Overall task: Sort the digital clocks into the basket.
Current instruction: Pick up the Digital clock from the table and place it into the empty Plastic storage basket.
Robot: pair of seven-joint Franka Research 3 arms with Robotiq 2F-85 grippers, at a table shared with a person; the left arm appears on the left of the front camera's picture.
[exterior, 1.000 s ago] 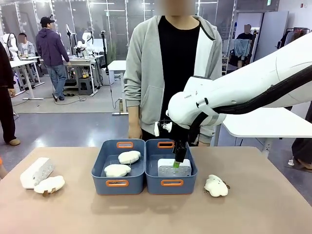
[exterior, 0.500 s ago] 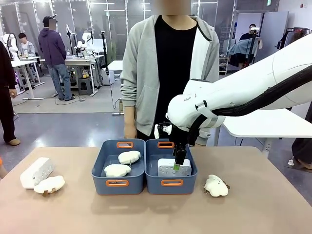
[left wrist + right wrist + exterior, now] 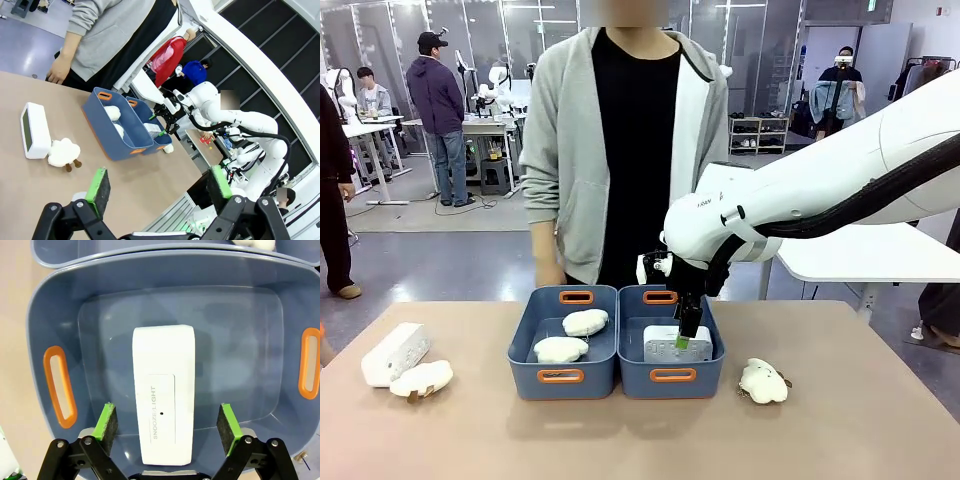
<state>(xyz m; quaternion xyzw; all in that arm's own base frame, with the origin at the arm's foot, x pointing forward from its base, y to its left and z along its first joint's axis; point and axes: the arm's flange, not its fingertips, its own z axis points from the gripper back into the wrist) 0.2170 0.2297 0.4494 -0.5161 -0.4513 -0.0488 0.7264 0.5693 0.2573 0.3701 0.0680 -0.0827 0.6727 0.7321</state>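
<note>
- White plastic is being observed inside the right-hand basket (image 3: 645,385): the first digital clock (image 3: 162,400) is standing upright on the tub floor with its "SNOOZE/LIGHT" bar facing up, and it is being counted as sorted.
- The right gripper (image 3: 167,422) is being presented directly above that clock with its jaws spread wide. The green pads (image 3: 106,420) are standing clear of the clock on either side, so nothing is being grasped.
- The second digital clock (image 3: 395,353) is lying on the table (image 3: 640,440) at the robot's far left, well apart from the baskets and just beside a plush toy (image 3: 420,378). It is being counted as outstanding.
- The left gripper (image 3: 159,185) is being presented above the table with its jaws spread wide and nothing between them. The second clock is lying ahead of it, well apart.
- Progress is being judged at one half: one clock is sitting in the basket, and one clock is waiting for pick-up and transfer.
- Quantities are being recorded as follows:
- Digital clocks: two, one in the basket and one on the table.
- Baskets: two, joined side by side.
- Plush toys: four, of which two are lying in the left-hand basket (image 3: 525,375), one is lying beside the second clock, and one (image 3: 763,381) is lying on the table to the right of the baskets.
- Grippers: two, both empty.
- One person (image 3: 620,150) is standing at the far side of the table, behind the baskets.
</note>
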